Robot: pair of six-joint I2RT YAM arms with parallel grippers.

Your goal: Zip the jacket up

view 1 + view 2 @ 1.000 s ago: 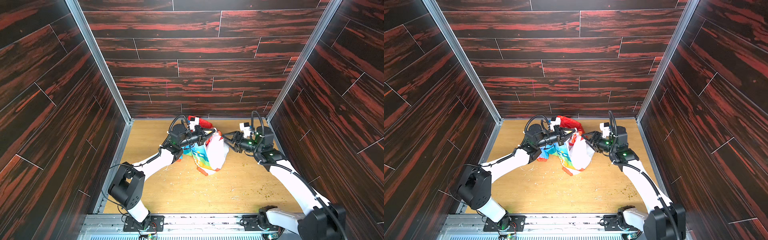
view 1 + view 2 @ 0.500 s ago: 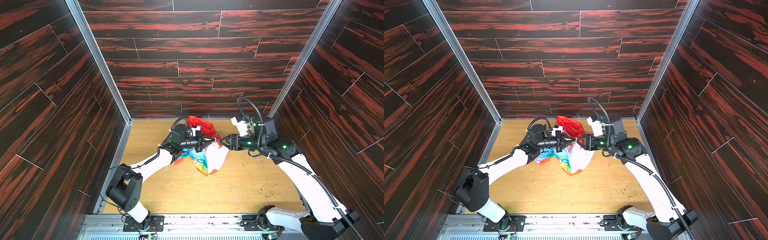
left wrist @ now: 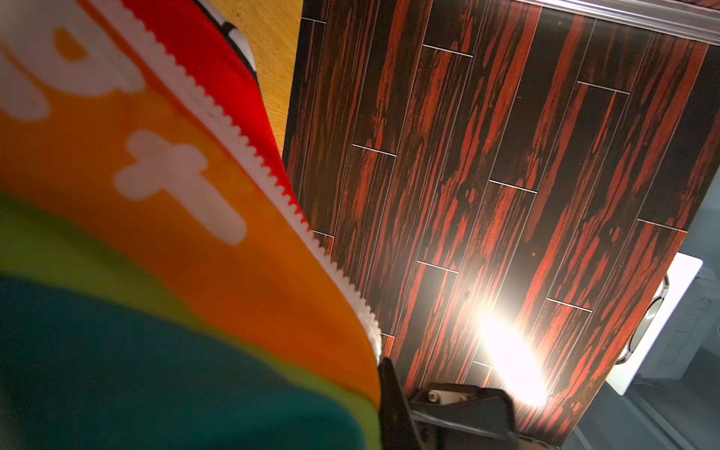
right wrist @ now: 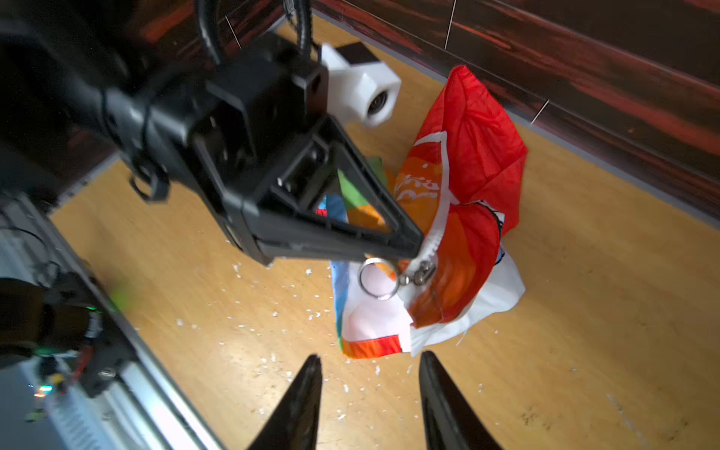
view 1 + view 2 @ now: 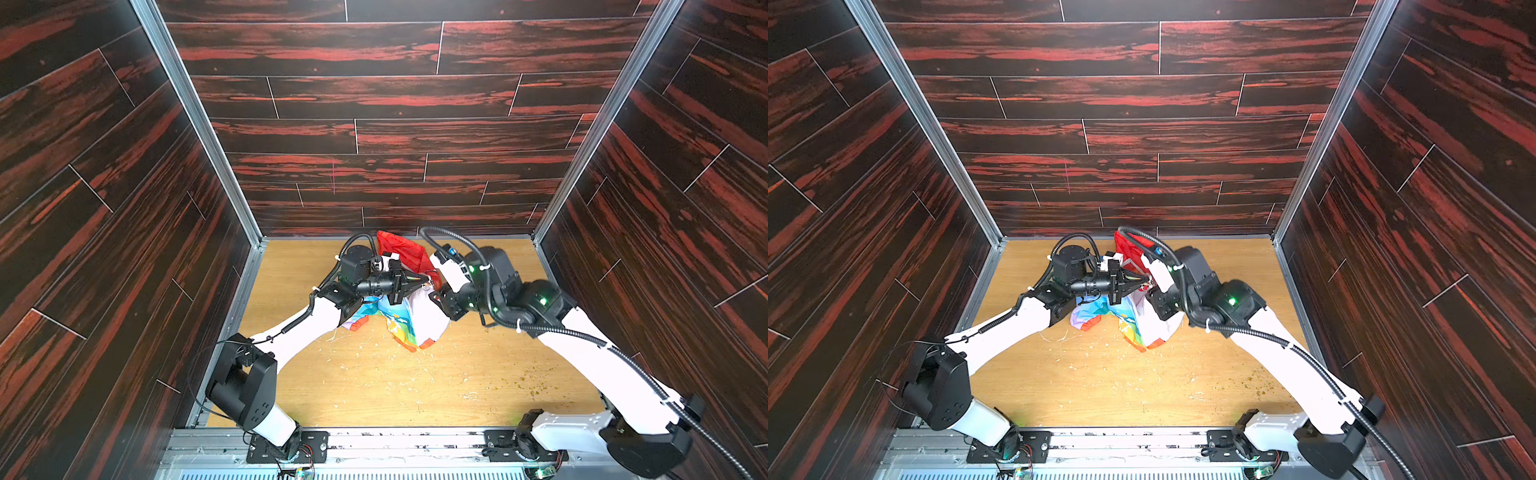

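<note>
The jacket (image 5: 415, 322) (image 5: 1144, 328) hangs bunched above the wooden tabletop, its red hood (image 5: 401, 249) towards the back wall. My left gripper (image 5: 424, 284) (image 5: 1144, 282) (image 4: 413, 245) is shut on the jacket's zipper edge, just beside the metal slider (image 4: 422, 272) and its pull ring (image 4: 378, 278). In the left wrist view rainbow fabric (image 3: 156, 233) and white zipper teeth (image 3: 249, 148) hide most of the jaws; one finger (image 3: 393, 401) shows. My right gripper (image 4: 371, 354) (image 5: 436, 297) is open in the air, close to the right of the jacket, holding nothing.
Dark red wood-panel walls (image 5: 374, 137) close in the back and both sides. The tabletop (image 5: 395, 386) is strewn with small white crumbs. A metal rail (image 5: 395, 440) with both arm bases runs along the front edge.
My right gripper has moved left, close to the jacket, and its jaws have narrowed. The right elbow has swung up. My left gripper has kept its hold and shifted slightly towards the front.
</note>
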